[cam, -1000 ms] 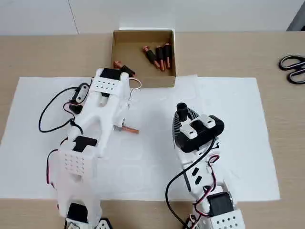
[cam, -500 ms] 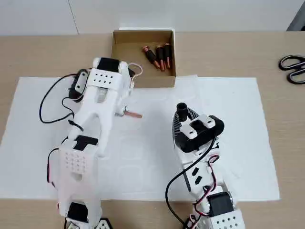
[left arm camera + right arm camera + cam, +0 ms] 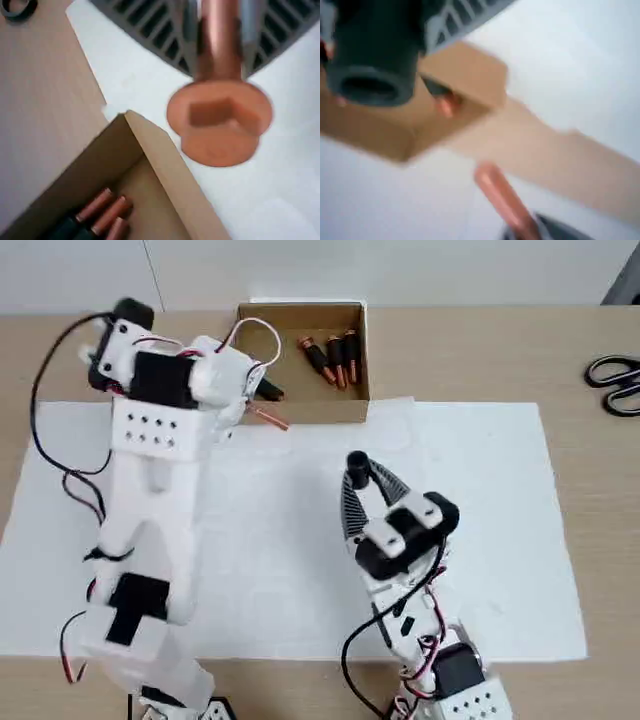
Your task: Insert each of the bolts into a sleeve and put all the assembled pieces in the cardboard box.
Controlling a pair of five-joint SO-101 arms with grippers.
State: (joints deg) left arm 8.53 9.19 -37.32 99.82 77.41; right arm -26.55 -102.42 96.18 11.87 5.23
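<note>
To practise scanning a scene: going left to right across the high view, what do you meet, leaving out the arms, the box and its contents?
Copper bolt → black sleeve → scissors.

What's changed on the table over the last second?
The left gripper, shut on a copper bolt, carried it across the paper to the front wall of the cardboard box. The right gripper, holding the black sleeve, shifted toward the left gripper. The assembled pieces in the box stayed put.
</note>
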